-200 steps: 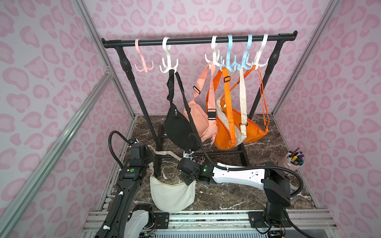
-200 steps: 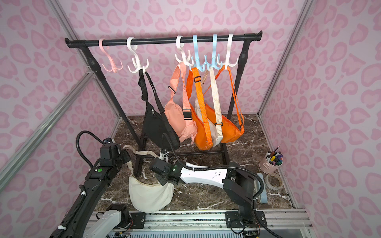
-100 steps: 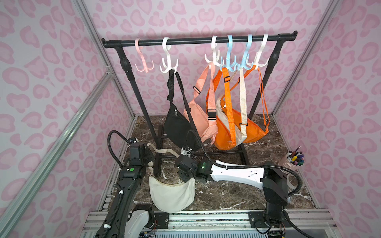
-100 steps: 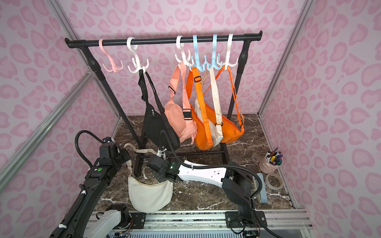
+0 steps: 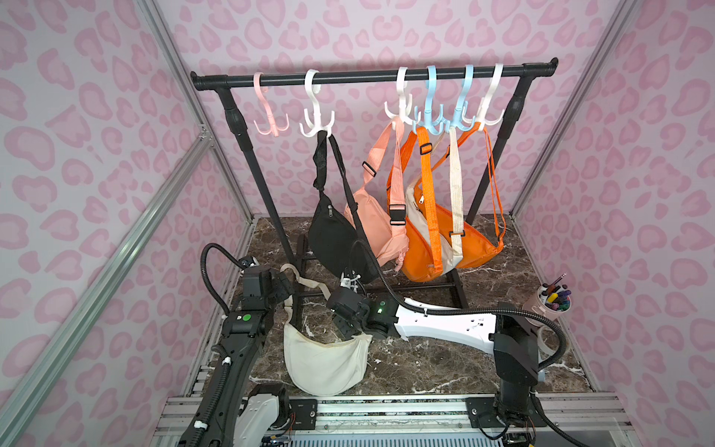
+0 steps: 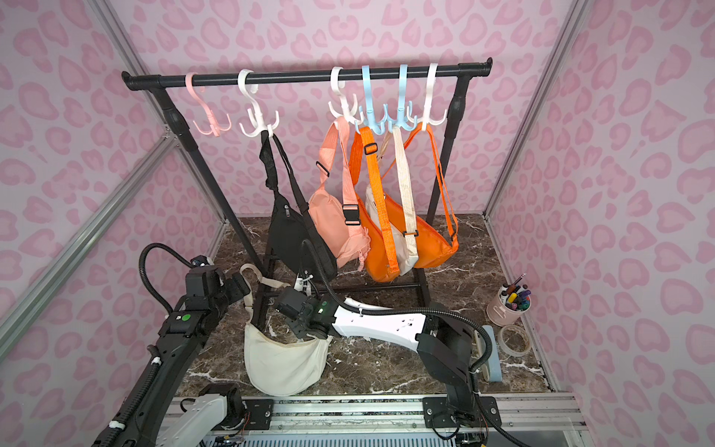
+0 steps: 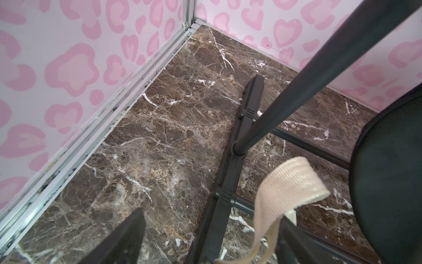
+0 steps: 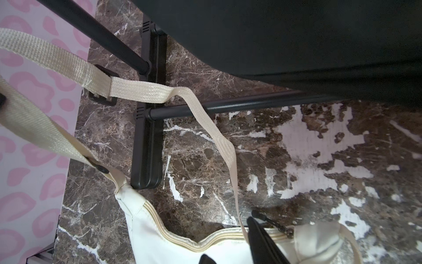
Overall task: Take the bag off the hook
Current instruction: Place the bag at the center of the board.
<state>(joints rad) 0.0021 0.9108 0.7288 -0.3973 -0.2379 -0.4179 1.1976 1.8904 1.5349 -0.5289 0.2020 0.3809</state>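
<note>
The cream bag [image 5: 325,360] [image 6: 282,363] lies on the marble floor in front of the rack, off every hook. Its strap [image 7: 287,182] loops up over one finger of my left gripper [image 5: 288,288] [image 7: 212,217], which stands wide open beside the rack's left post. My right gripper [image 5: 344,329] [image 8: 228,237] hovers at the bag's zip edge [image 8: 173,246], jaws apart, the strap [image 8: 141,91] running past one finger. The pink hook [image 5: 269,120] at the rail's left end hangs empty.
A black rack [image 5: 371,75] carries several hooks with a black bag [image 5: 332,240], a pink bag [image 5: 375,228] and orange bags [image 5: 445,247]. Its foot bar [image 7: 230,173] lies under my left gripper. A pen cup [image 5: 553,302] and tape roll [image 6: 512,340] sit at the right wall.
Both grippers have opened, the left one wide. The cream bag has settled onto the floor and its strap now only hangs over the left finger.
</note>
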